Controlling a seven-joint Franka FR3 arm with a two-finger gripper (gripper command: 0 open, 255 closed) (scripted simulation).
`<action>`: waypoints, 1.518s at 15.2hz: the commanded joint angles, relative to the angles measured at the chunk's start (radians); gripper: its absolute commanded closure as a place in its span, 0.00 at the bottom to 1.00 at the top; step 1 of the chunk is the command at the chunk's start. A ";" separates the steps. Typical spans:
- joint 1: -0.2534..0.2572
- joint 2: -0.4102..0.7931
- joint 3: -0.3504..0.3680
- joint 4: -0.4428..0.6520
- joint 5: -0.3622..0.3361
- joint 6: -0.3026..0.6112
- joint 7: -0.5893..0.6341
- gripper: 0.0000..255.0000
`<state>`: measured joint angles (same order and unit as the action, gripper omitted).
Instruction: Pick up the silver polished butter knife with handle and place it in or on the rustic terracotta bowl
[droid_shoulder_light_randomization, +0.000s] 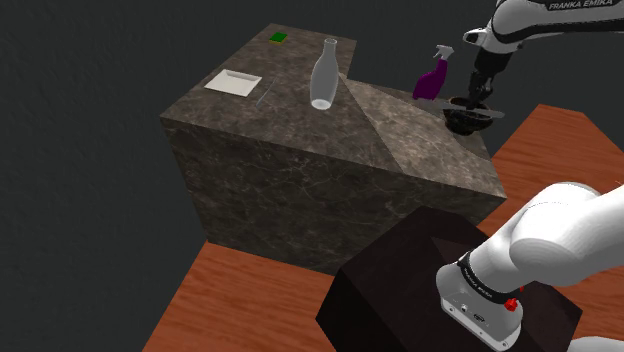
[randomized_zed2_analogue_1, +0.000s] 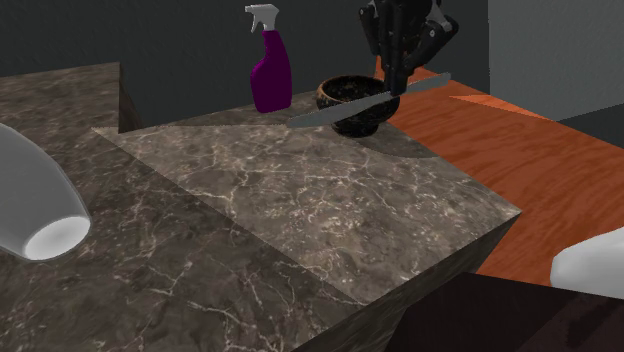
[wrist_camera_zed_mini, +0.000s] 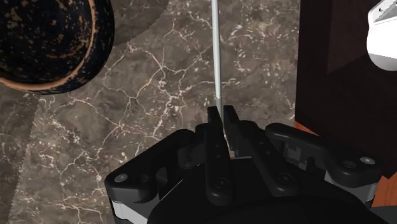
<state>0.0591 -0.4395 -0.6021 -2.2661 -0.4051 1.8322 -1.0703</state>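
Shoulder camera looks down from behind my stand (droid_shoulder_light_randomization: 400, 285); second sits low near the counter (randomized_zed2_analogue_1: 300, 210); wrist stares down; all share the bowl (droid_shoulder_light_randomization: 467, 121).

On my stone counter (droid_shoulder_light_randomization: 300, 170) sit a dark bowl (randomized_zed2_analogue_1: 340, 92), purple spray bottle (randomized_zed2_analogue_1: 270, 75), clear bottle (droid_shoulder_light_randomization: 322, 75), white tray (droid_shoulder_light_randomization: 233, 83) and green block (droid_shoulder_light_randomization: 278, 38).

Saw the bowl (wrist_camera_zed_mini: 51, 44) and one end of the knife (wrist_camera_zed_mini: 216, 57) cropped by the wrist view's edge; other end buried in the claw (wrist_camera_zed_mini: 222, 113).
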 joint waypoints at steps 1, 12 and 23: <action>0.001 0.038 -0.034 0.043 0.007 0.005 -0.043 1.00; -0.016 0.481 -0.298 0.429 0.279 0.043 -0.446 1.00; -0.226 0.813 -0.289 0.686 0.551 0.027 -0.683 1.00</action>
<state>-0.1643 0.3681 -0.8936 -1.5700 0.1414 1.8443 -1.7510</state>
